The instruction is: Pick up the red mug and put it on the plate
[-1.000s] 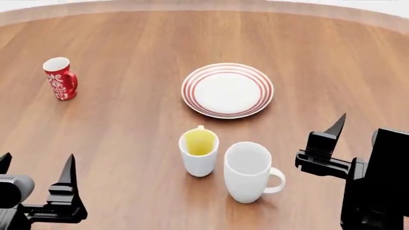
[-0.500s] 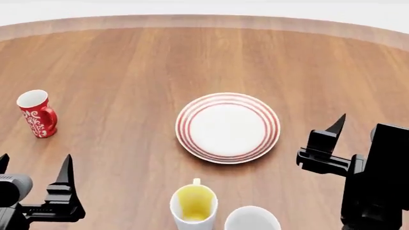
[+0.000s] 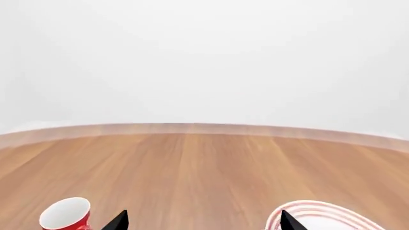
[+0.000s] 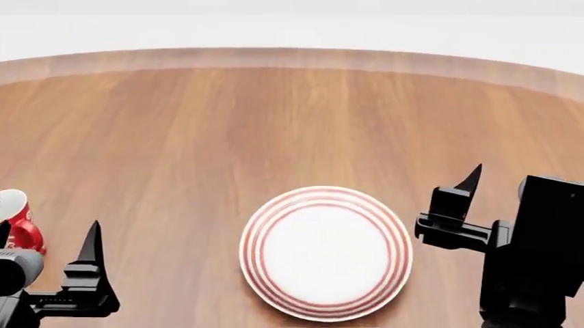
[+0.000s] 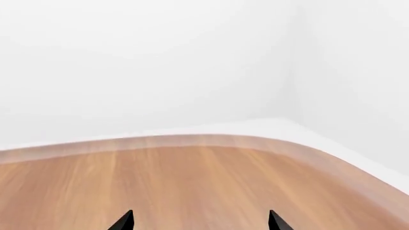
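Red mug [image 4: 13, 220] standing upright on wooden worktop [image 4: 273, 123], long axis vertical, white mouth facing up; handle direction not clear. Mug sitting at far left of head view, just beside left end effector [image 4: 50, 239], not touching. Plate [image 4: 326, 254] lying flat between both arms. Left end effector wide open, holding nothing. Right end effector [image 5: 199, 221] also open, empty.

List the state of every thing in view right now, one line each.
red mug: upright on the table, empty, not gripped, at the head view's left edge.
plate: flat on the table, nothing on it.
left gripper: open, holding nothing, red mug off to one side.
right gripper: open, holding nothing, over bare wood.
table: wooden, round-edged.
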`<state>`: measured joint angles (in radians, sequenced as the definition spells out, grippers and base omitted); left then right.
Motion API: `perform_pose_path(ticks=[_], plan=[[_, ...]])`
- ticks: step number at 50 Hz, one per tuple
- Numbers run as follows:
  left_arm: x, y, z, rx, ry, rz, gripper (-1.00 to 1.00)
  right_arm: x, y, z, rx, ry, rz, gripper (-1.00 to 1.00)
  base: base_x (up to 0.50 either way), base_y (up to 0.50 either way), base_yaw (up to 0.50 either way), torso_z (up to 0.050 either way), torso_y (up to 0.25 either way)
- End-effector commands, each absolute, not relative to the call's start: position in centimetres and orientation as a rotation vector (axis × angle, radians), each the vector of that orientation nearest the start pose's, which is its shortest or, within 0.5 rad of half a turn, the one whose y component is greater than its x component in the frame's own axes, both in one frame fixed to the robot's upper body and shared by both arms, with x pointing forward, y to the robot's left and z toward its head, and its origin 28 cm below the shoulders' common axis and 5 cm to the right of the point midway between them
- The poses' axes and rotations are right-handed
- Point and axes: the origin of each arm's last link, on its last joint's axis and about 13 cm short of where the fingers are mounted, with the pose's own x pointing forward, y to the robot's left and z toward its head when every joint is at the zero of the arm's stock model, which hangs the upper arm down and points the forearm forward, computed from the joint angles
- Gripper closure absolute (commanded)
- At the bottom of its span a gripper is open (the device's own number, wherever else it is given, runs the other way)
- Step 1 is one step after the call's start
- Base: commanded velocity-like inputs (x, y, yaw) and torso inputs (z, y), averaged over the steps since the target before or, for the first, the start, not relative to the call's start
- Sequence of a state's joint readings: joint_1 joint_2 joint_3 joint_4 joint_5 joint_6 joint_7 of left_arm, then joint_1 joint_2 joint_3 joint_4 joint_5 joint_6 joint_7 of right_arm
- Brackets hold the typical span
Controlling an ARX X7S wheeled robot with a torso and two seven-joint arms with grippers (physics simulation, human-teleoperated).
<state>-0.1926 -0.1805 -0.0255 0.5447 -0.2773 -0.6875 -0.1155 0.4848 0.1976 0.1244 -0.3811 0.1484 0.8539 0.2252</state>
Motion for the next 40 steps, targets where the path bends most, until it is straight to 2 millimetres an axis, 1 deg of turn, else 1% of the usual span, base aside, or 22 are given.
perform_pose_path(ticks=[1,15,22,28,38,40], plan=[[22.76,23.04,12.40,-0.040,-0.039,-0.007,-1.00,27.47,-15.65,16.19,-0.020,-0.024,-0.302,-1.00,0.50,0.00,0.00,0.000,0.000],[22.85,23.09,12.04,-0.043,-0.032,-0.006,-1.00,27.67,-15.53,15.88,-0.029,-0.022,-0.293,-1.00,0.50,0.00,0.00,0.000,0.001],[22.86,23.12,11.92,-0.045,-0.030,-0.006,-1.00,27.72,-15.53,15.68,-0.031,-0.018,-0.321,-1.00,0.03,0.00,0.00,0.000,0.001],[22.84,23.14,11.82,-0.048,-0.027,-0.005,-1.00,27.69,-15.48,15.67,-0.024,0.001,-0.298,-1.00,0.00,0.00,0.00,0.000,0.000],[22.82,23.13,11.77,-0.048,-0.025,-0.006,-1.00,27.79,-15.48,15.53,-0.028,0.000,-0.308,-1.00,0.50,0.00,0.00,0.000,0.001],[22.85,23.13,11.74,-0.050,-0.023,-0.005,-1.00,27.78,-15.47,15.52,-0.027,-0.007,-0.315,-1.00,0.00,0.00,0.00,0.000,0.000]])
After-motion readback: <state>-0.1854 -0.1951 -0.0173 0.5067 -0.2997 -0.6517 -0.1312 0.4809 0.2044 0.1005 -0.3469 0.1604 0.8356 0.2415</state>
